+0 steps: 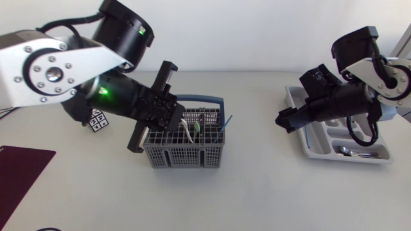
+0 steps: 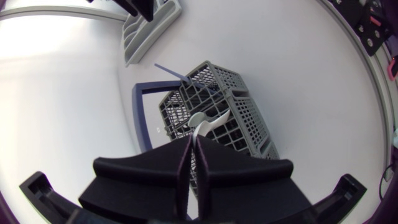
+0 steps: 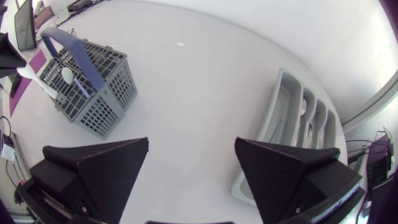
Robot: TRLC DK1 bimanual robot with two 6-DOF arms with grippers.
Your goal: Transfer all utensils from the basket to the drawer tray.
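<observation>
— Where does our left pincer [image 2: 189,144] stand?

— Right over the grey basket [image 1: 183,158], at the side nearer our left arm. Its two fingers are pressed together, with the bowl of a white spoon [image 2: 200,121] pinched between them.

— And the spoon itself?

— We see its handle just above the basket's grid, ahead of the fingertips. From the right wrist view the spoon lies slanted over the basket, with the bowl toward our left arm.

— What else is in the basket?

— A thin blue utensil [image 1: 226,122] pokes out at the corner nearest the tray, leaning outward. There is something green beside the spoon, but it is too small for us to name. The basket's blue handle [image 1: 204,100] stands upright over it.

— Our right pincer [image 3: 191,143]?

— Spread wide, with nothing between its fingers. It hangs over the bare table [image 1: 257,186], between the basket and the tray, just beside the tray's near end.

— And the tray [image 1: 307,137]?

— It sits at the right of the table, partly under our right arm. Some metal cutlery [image 1: 350,152] already lies in one of its long compartments; which pieces, we cannot tell.

— Anything else on the table?

— A dark purple mat [image 1: 22,170] at the left edge and a small black-and-white cube [image 1: 97,120] beneath our left arm.
</observation>
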